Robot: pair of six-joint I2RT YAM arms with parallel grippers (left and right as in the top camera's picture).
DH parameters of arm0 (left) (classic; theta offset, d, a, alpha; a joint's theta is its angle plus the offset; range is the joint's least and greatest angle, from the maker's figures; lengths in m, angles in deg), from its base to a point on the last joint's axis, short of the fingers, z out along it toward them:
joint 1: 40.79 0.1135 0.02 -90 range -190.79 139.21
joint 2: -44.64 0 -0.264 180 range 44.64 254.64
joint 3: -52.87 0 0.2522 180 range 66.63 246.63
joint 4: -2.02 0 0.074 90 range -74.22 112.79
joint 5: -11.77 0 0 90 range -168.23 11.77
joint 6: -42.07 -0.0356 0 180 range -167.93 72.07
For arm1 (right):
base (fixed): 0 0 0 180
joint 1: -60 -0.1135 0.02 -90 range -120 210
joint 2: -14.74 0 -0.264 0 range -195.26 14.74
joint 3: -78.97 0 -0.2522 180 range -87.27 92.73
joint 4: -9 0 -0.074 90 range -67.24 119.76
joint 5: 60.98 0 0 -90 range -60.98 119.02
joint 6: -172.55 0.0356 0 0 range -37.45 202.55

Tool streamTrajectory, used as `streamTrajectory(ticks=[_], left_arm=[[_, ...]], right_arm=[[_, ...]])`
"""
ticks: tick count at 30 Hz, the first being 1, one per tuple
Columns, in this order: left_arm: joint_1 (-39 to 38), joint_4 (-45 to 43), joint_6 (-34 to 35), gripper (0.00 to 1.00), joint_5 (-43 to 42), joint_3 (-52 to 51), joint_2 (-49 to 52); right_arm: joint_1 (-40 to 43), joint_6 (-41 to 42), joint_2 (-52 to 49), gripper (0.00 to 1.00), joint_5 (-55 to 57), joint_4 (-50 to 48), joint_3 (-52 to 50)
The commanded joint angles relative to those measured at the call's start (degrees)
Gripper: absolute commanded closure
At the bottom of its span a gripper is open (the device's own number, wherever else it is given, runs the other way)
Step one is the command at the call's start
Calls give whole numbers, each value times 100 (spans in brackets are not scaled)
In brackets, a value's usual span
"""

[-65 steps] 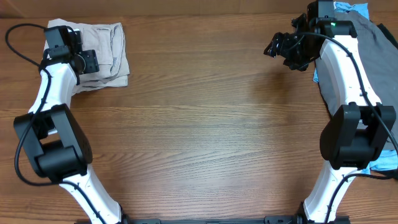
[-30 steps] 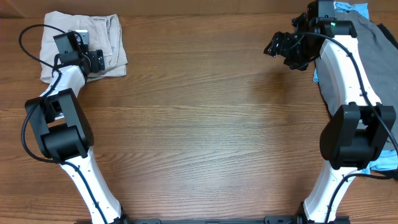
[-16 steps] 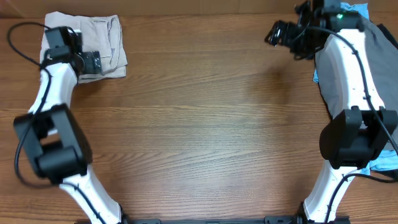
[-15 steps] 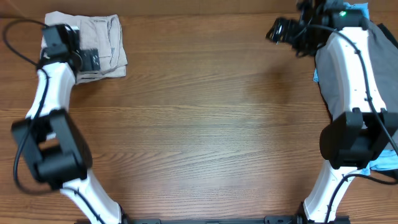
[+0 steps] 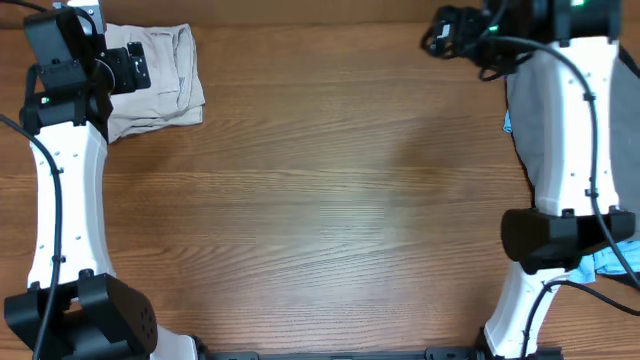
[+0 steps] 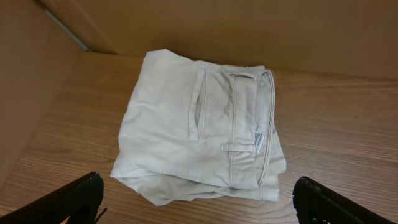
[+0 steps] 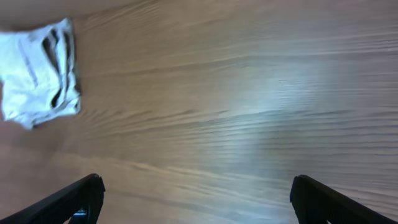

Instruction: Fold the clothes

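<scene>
The beige shorts point(image 5: 165, 75) are folded into a tidy stack in the far left corner of the bench point(image 5: 330, 210). The waistband runs down the right side of the stack, and a belt loop and a pocket slit show on top in the left wrist view point(image 6: 199, 124). The left hand point(image 5: 128, 68) hangs high over the left part of that stack. Its fingers are spread as wide as they go and nothing is between them, so it isn't gripping the fabric at all. Behind the shorts there's a plain brown wall point(image 6: 261, 31). Over on the far right, the right hand point(image 5: 445, 30) is up near the back edge of the bench. It's spread wide too and holds nothing, and its camera looks down at bare wood with the shorts small in the upper left corner point(image 7: 37, 71). The dark grey garment point(image 5: 522, 135) lies along the right edge under the right arm. A bit of the light blue garment point(image 5: 615, 262) pokes out near the arm's base.
</scene>
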Motion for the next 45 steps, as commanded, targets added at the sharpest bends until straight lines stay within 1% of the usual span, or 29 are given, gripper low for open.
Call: streamTrajectory(ticks=[1,8,10,13,16,18,21,24,27,28,31,35,36,37,38,42,45], left_arm=[[11,-2,92,0,-11,-4,11],[11,0,92,0,-11,-4,13],[11,0,92,0,-11,-4,13],[11,-2,92,0,-11,-4,13],[11,-2,92,0,-11,-4,13],[11,0,92,0,-11,-4,13],[11,0,92,0,-11,-4,13],[11,0,94,0,-11,-4,13],[11,0,92,0,-11,-4,13],[11,0,94,0,-11,-4,13],[11,0,92,0,-11,-4,13],[11,0,92,0,-11,-4,13],[11,0,92,0,-11,-4,13],[11,0,94,0,-11,-4,13],[9,0,92,0,-11,-4,13],[4,0,92,0,-11,-4,13],[4,0,92,0,-11,-4,13]], right_arm=[[-345,267,105,0,-240,79,175],[-546,225,105,0,-238,376,173],[-542,-282,118,0,-245,313,173],[-542,-391,118,0,-256,317,173],[-542,-846,138,0,-289,337,173],[-542,-859,138,0,-306,356,173],[-623,-861,284,0,-153,33,173],[-835,-922,625,0,238,-549,129],[-1016,-922,1075,0,621,-1128,-216],[-1029,-925,1285,0,623,-1447,-466],[-1029,-925,1725,0,623,-2004,-1104],[-990,-922,2551,0,621,-2968,-2553],[-949,-922,3003,0,619,-3510,-3383],[-903,-922,3305,0,616,-3840,-3910],[-763,-922,3982,0,616,-4459,-5075],[-479,-922,4929,0,601,-5265,-6559],[-238,-914,5737,0,494,-6205,-7770]])
